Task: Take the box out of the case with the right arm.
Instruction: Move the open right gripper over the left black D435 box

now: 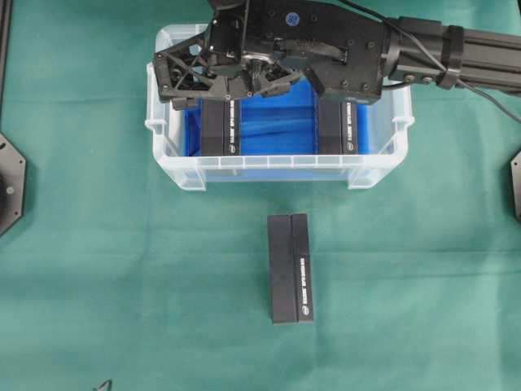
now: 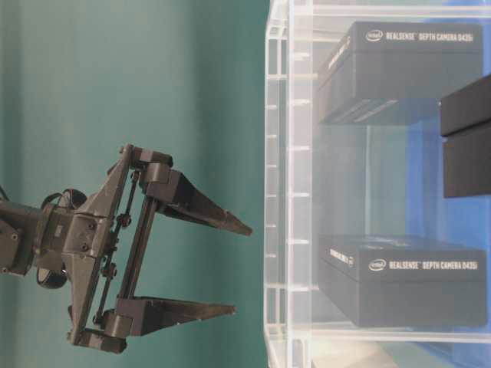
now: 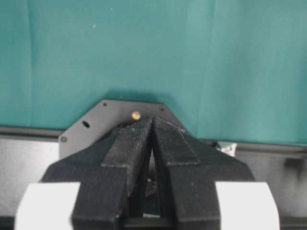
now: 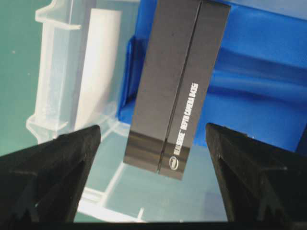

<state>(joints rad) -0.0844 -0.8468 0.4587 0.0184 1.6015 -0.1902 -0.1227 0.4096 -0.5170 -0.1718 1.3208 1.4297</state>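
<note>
Box (image 4: 175,91) is lying in the case (image 1: 277,173) at its left end, framed by the wide-spread right hand (image 1: 203,85). Misaligned descent is perhaps risking fingertips striking the wall or lid.

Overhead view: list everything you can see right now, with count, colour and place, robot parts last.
case: one, clear plastic with blue lining, top centre of the cloth.
boxes in the case: two, black; one at its left side, one at its right side.
box on the cloth: one, black, below the case.
cloth: one, green, covering the table.
base plates: two, black, at left and right edges.
right claw: black, jaws wide open above the left box.
left claw: black, closed, seen only by its wrist camera.
</note>
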